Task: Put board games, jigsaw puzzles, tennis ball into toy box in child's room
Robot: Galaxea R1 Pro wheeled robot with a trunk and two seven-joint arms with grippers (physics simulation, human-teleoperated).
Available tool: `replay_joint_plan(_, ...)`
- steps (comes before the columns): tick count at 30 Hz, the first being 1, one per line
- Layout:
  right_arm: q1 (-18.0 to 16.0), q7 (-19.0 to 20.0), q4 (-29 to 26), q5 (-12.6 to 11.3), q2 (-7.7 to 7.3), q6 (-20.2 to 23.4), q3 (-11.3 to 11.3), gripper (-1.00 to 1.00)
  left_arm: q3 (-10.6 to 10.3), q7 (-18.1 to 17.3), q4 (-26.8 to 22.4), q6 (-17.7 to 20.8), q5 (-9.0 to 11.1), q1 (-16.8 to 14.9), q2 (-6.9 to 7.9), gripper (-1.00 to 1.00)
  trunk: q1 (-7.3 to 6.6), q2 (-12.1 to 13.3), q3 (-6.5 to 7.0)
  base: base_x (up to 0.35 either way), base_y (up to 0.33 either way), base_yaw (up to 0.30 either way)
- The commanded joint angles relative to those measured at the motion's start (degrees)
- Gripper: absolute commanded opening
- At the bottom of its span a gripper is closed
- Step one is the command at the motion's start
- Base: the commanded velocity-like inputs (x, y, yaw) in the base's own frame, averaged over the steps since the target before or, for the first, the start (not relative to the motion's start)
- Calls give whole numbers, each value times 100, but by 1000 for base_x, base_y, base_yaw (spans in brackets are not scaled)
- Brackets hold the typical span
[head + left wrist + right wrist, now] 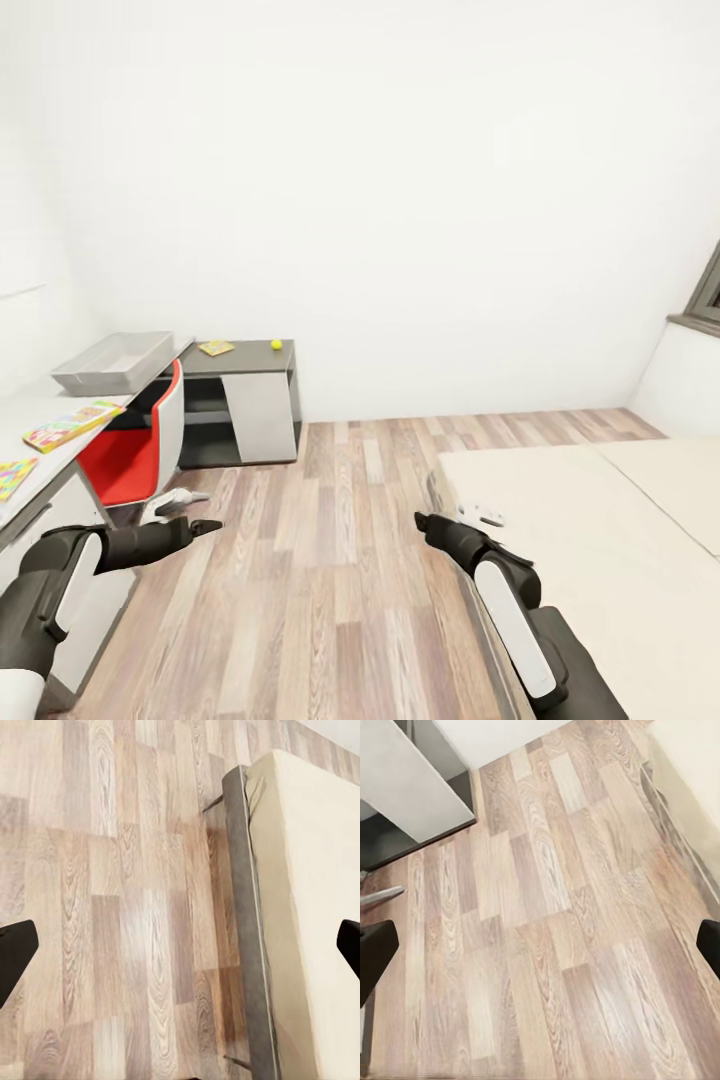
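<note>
Wooden floor [330, 560] lies between us and the toys. Our left gripper [205, 525] and right gripper [422, 522] hang wide apart, holding nothing. We see the toy box [115, 362] at ten o'clock on the table [30, 420], the bed [600, 540] at three. We should roll close slowly, arms tucked.

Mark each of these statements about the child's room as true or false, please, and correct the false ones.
1. The shallow light grey toy box sits on the long pale grey table. True.
2. The small yellow-green tennis ball lies inside the toy box. False: it rests on the lower dark grey cabinet.
3. The left hand holds a game box. False: it is open and empty above the wooden floor.
4. A red chair stands by the table. True.
5. The right hand is open. True.
</note>
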Motion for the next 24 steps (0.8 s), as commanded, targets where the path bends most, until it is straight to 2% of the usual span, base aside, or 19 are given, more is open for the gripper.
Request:
replay_joint_plan(1, -6, -59, -7, -61, -2, 7, 8, 100, 7, -6, 0, 37, 15, -6, -4, 100, 4, -14, -17, -3, 0, 290)
replay_joint_plan(15, -6, -56, -9, -60, -3, 6, 12, 100, 1, 1, 0, 37, 13, -6, -48, 100, 4, -14, -61, -1, -115, 282)
replay_joint_plan(24, -6, -51, -43, -60, -3, 6, 12, 100, -2, 4, -4, 37, 7, -6, -85, 100, 4, -14, -71, -114, -77, 54)
